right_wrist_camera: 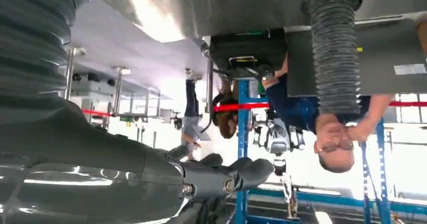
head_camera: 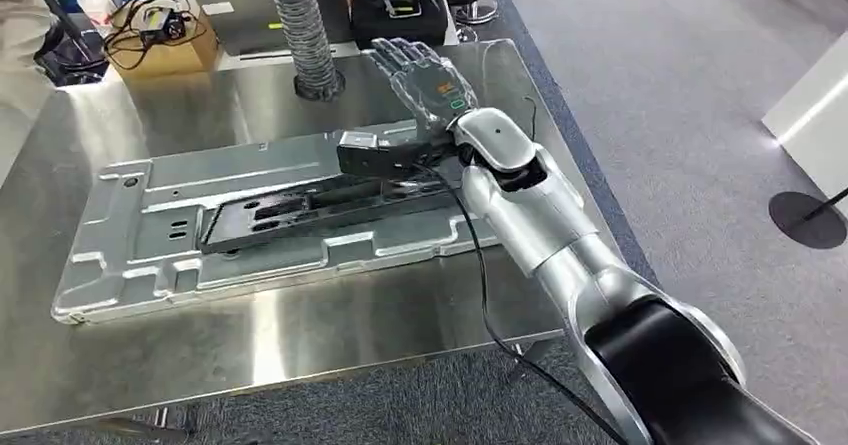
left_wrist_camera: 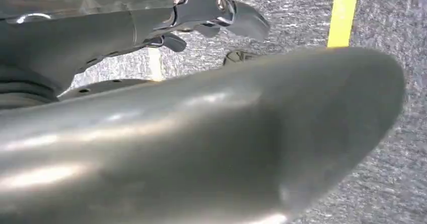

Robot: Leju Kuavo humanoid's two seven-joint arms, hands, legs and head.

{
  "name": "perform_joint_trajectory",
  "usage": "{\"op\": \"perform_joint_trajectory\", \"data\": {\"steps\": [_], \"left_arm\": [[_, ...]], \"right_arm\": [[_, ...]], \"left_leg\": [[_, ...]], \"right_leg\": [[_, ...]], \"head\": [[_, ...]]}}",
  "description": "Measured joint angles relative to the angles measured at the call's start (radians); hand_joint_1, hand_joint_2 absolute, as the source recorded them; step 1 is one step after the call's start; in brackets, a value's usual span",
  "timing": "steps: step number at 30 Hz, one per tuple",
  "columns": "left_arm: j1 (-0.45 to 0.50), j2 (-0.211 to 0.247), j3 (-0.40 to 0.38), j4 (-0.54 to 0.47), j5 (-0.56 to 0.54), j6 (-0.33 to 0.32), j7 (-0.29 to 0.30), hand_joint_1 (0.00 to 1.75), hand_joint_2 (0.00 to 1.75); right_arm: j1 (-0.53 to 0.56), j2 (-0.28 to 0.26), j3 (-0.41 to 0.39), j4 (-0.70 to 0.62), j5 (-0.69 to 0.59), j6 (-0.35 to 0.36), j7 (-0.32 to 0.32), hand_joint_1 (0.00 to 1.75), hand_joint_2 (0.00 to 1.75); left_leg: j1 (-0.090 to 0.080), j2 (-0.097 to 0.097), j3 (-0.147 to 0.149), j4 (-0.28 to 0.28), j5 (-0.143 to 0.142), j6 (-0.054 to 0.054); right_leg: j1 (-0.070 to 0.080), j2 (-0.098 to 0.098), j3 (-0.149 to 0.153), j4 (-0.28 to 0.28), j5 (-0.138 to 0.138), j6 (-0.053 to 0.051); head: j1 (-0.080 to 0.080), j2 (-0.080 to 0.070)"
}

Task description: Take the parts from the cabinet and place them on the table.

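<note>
A large silver stamped metal plate point(head_camera: 130, 255) lies flat on the steel table point(head_camera: 300, 345). A long black part point(head_camera: 290, 215) rests on top of it. My right hand point(head_camera: 425, 80) hovers above the plate's far right end, fingers spread and holding nothing. In the right wrist view the right hand point(right_wrist_camera: 151, 173) has its dark fingers point(right_wrist_camera: 236, 171) stretched out with nothing between them. My left hand point(left_wrist_camera: 166, 123) hangs over the grey carpet, its fingers point(left_wrist_camera: 221, 12) extended and holding nothing.
A grey corrugated hose point(head_camera: 305, 35) stands at the table's far side, next to a cardboard box with cables point(head_camera: 165, 40), a grey laptop point(head_camera: 240, 15) and a black case point(head_camera: 400, 5). A white cabinet point(head_camera: 815, 115) stands at the right. A person point(right_wrist_camera: 332, 138) leans behind the table.
</note>
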Motion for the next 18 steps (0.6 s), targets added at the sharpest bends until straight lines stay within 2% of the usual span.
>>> {"op": "perform_joint_trajectory", "data": {"steps": [1,2,3,5,6,7,8,9,11,12,15,16,17,18], "left_arm": [[0.000,-0.001,0.000,0.000,0.000,0.000,0.001,0.00,0.00],[-0.001,-0.002,0.000,0.000,0.000,0.000,0.003,0.00,0.00],[-0.003,-0.003,0.000,0.000,0.000,0.000,0.005,0.00,0.00],[-0.004,-0.003,0.000,0.000,0.001,-0.002,0.010,0.00,0.00],[-0.004,-0.003,0.000,0.000,0.001,-0.003,0.013,0.00,0.00],[-0.003,-0.003,0.000,0.000,0.001,-0.005,0.016,0.00,0.00],[-0.003,-0.003,0.000,0.000,0.001,-0.005,0.016,0.00,0.00],[-0.003,-0.003,0.000,0.000,0.001,-0.006,0.016,0.00,0.00],[-0.004,-0.005,0.000,0.000,0.001,-0.007,0.016,0.00,0.00],[-0.005,-0.005,0.000,0.000,0.001,-0.007,0.016,0.00,0.00],[-0.004,-0.005,0.000,0.000,0.001,-0.007,0.016,0.00,0.00],[-0.005,-0.005,0.000,0.000,0.001,-0.007,0.016,0.00,0.00],[-0.005,-0.005,0.000,0.000,0.001,-0.007,0.018,0.00,0.00],[-0.005,-0.005,0.000,0.000,0.001,-0.007,0.019,0.00,0.00]], "right_arm": [[-0.003,-0.003,0.002,-0.006,0.000,0.002,0.000,0.00,1.75],[-0.008,-0.006,0.003,-0.009,-0.001,0.002,0.000,0.00,1.75],[-0.013,-0.010,0.004,-0.012,-0.002,0.002,0.000,0.00,1.75],[-0.016,-0.016,0.006,-0.013,-0.005,0.002,0.001,0.00,1.75],[-0.015,-0.019,0.008,-0.013,-0.006,0.002,0.001,0.00,1.75],[-0.014,-0.021,0.010,-0.013,-0.006,0.002,0.001,0.00,1.75],[-0.015,-0.023,0.011,-0.013,-0.007,0.002,0.001,0.00,1.75],[-0.017,-0.024,0.012,-0.014,-0.008,0.002,0.001,0.00,1.75],[-0.024,-0.024,0.012,-0.021,-0.008,0.001,0.001,0.00,1.75],[-0.028,-0.025,0.013,-0.021,-0.009,0.001,0.001,0.00,1.75],[-0.028,-0.028,0.014,-0.022,-0.009,0.002,0.001,0.00,1.75],[-0.029,-0.028,0.014,-0.022,-0.009,0.001,0.002,0.00,1.75],[-0.030,-0.028,0.015,-0.025,-0.009,0.001,0.002,0.00,1.75],[-0.031,-0.028,0.015,-0.028,-0.009,0.001,0.002,0.00,1.75]], "left_leg": [[0.005,0.001,0.002,-0.009,0.006,0.010],[0.006,0.002,0.004,-0.011,0.010,0.015],[0.006,0.003,0.003,-0.011,0.011,0.022],[0.005,0.003,0.002,-0.011,0.011,0.023],[0.005,0.003,0.001,-0.010,0.011,0.023],[0.005,0.003,0.001,-0.009,0.011,0.023],[0.005,0.003,0.002,-0.008,0.011,0.023],[0.005,0.002,0.002,-0.007,0.010,0.023],[0.005,0.001,0.001,-0.003,0.008,0.018],[-0.001,0.001,-0.003,0.000,0.006,0.013],[0.002,0.001,-0.004,-0.006,0.014,-0.003],[-0.001,0.001,-0.005,-0.006,0.015,-0.010],[0.003,0.002,-0.009,0.003,0.000,-0.014],[0.003,0.003,-0.024,0.042,-0.034,-0.018]], "right_leg": [[0.003,0.000,-0.001,0.005,-0.005,0.007],[-0.002,-0.001,-0.011,0.029,-0.023,0.011],[-0.001,-0.001,-0.033,0.080,-0.058,0.014],[-0.003,-0.001,-0.106,0.245,-0.137,0.020],[-0.003,-0.001,-0.139,0.314,-0.159,0.021],[-0.004,-0.001,-0.148,0.332,-0.154,0.022],[-0.005,-0.001,-0.132,0.297,-0.125,0.020],[-0.005,-0.001,-0.096,0.223,-0.084,0.017],[-0.004,-0.002,-0.002,0.033,-0.003,0.008],[0.003,-0.001,0.007,0.010,-0.014,0.005],[0.007,0.000,0.000,0.009,-0.007,-0.006],[0.000,0.000,0.001,0.000,0.000,-0.016],[-0.004,-0.004,0.004,-0.006,0.005,-0.022],[-0.004,-0.005,0.003,-0.007,0.008,-0.027]], "head": [[-0.001,0.000],[0.000,0.000],[0.003,0.000],[0.002,0.000],[0.003,0.000],[0.003,0.000],[0.003,0.000],[0.002,0.000],[0.003,0.000],[0.002,0.000],[0.002,0.000],[0.001,0.000],[0.002,0.000],[-0.002,0.000]]}}
